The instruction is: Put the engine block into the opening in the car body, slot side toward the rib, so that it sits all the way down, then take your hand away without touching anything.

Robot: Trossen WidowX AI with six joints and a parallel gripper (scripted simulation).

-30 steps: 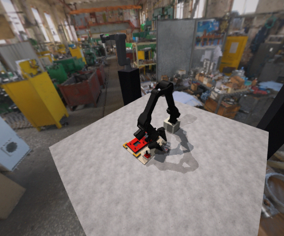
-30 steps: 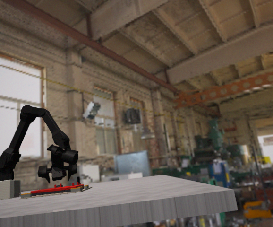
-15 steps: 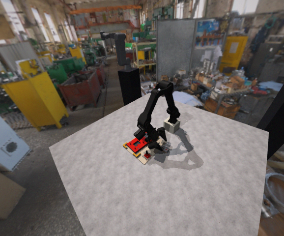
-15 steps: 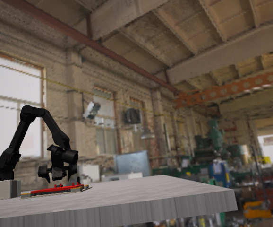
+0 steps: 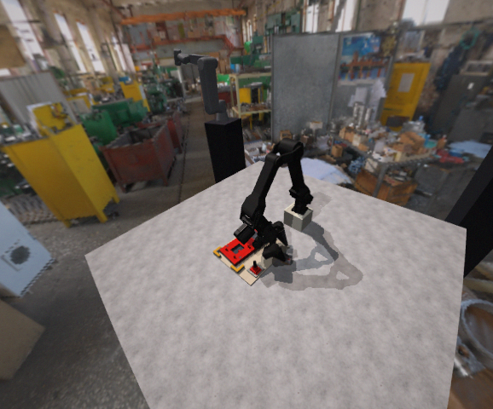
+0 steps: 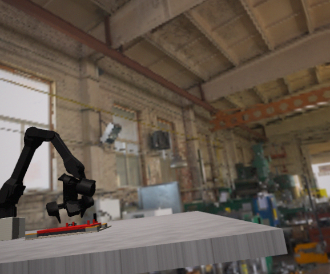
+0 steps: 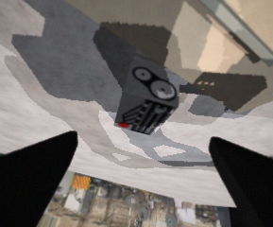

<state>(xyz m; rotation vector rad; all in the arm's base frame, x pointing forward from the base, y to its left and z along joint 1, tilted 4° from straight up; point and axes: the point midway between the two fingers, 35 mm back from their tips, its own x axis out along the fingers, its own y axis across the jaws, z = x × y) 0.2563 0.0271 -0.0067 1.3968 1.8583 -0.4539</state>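
Note:
The red car body [image 5: 238, 259] [image 6: 59, 229] lies on the beige board, and its opening shows in the top view with a grey floor inside. The grey engine block [image 7: 147, 100] [image 5: 289, 252] is outside the car body, by the board's right side in the top view. The wrist view shows its two belt pulleys, a ribbed side and a red spot. My gripper [image 7: 143, 140] [image 6: 71, 219] is open and empty, its fingertips apart on either side of the block in the wrist view. I cannot see the slot or the rib clearly.
The beige board [image 5: 251, 278] has yellow corner pieces around the car body. A red piece with a black post [image 5: 254, 269] [image 6: 94, 217] stands near its front corner. A pale grey box [image 5: 297, 221] [image 6: 0, 230] stands by the arm's base.

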